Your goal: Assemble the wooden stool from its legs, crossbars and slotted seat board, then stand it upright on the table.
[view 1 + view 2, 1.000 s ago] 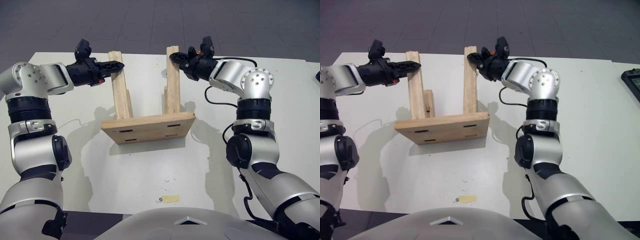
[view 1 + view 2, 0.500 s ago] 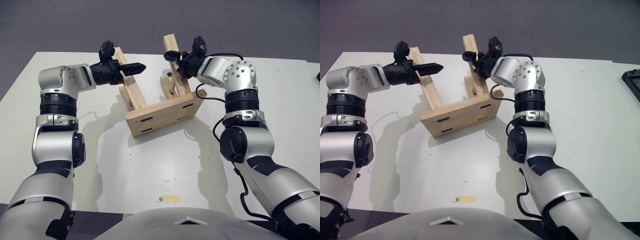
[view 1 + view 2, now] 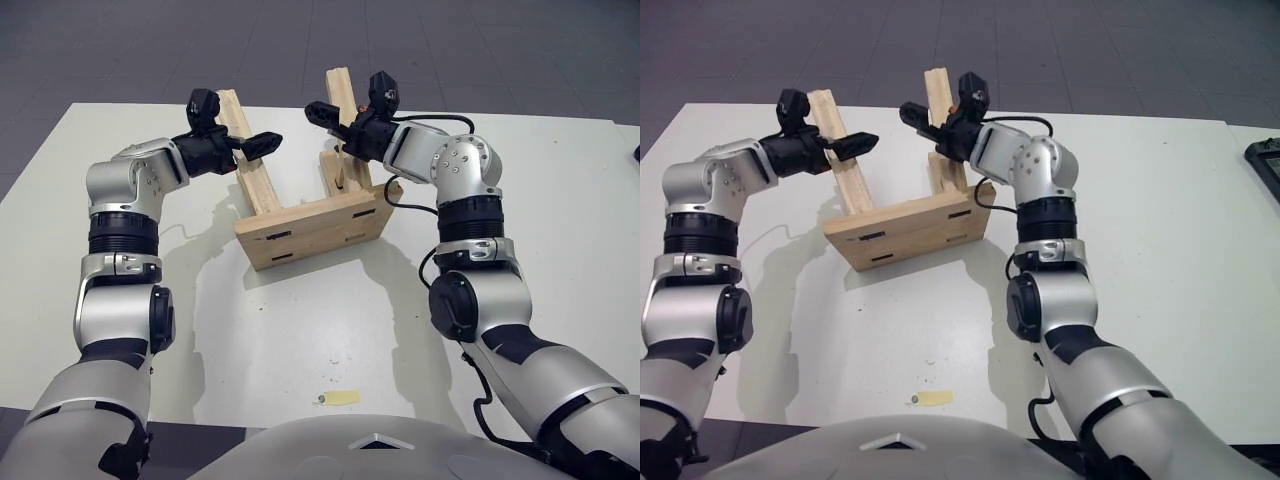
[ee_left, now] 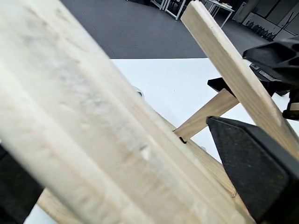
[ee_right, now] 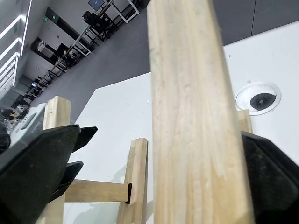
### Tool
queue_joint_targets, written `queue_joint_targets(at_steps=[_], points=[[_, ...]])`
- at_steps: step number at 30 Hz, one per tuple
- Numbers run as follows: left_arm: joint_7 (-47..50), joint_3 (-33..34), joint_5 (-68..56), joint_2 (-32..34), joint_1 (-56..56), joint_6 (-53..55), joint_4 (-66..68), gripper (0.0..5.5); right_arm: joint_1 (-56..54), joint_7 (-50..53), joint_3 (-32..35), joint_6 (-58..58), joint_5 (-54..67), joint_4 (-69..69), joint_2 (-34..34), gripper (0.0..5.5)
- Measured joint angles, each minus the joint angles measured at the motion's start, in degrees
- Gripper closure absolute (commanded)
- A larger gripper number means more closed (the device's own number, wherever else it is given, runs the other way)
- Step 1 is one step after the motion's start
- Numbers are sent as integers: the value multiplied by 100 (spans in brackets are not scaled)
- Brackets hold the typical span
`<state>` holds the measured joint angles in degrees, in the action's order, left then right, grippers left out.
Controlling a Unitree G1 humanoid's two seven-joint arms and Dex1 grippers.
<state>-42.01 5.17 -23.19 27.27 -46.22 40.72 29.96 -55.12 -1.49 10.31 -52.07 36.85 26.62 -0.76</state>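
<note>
Stereo head above stool [image 3: 310,225] (wrist close-ups)

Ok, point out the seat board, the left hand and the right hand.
seat board [image 3: 310,230], left eye view, middle of its slotted face.
left hand [image 3: 265,143], left eye view, its black tip.
right hand [image 3: 330,120], left eye view, its black tip.

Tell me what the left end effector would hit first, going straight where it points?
Probably the stool's right leg across the gap. The left end effector, shut on the left leg, points at it; the right end effector sits close by, and depth is unclear, so that might come first.
</note>
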Motion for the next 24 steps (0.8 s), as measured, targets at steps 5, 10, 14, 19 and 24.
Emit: queue_joint_targets(at_steps=[5,10,14,19,24], points=[[126,-103,194,-34,478,-498,-767,10,358,-170,-681,558,-723,-549,-23,12],[366,-100,253,-132,845,-1018,-1438,10,688,-327,-959,911,-1111,-1000,-59,12],[458,-99,265,-164,893,-1142,-1501,10,784,-384,-986,979,-1261,-1145,-32,12],[549,123,77,-182,729,-775,-943,10,745,-466,-830,628,-1219,-925,6,12],[388,328,-56,-173,171,-410,100,10,175,-564,-342,138,-985,-142,19,12]])
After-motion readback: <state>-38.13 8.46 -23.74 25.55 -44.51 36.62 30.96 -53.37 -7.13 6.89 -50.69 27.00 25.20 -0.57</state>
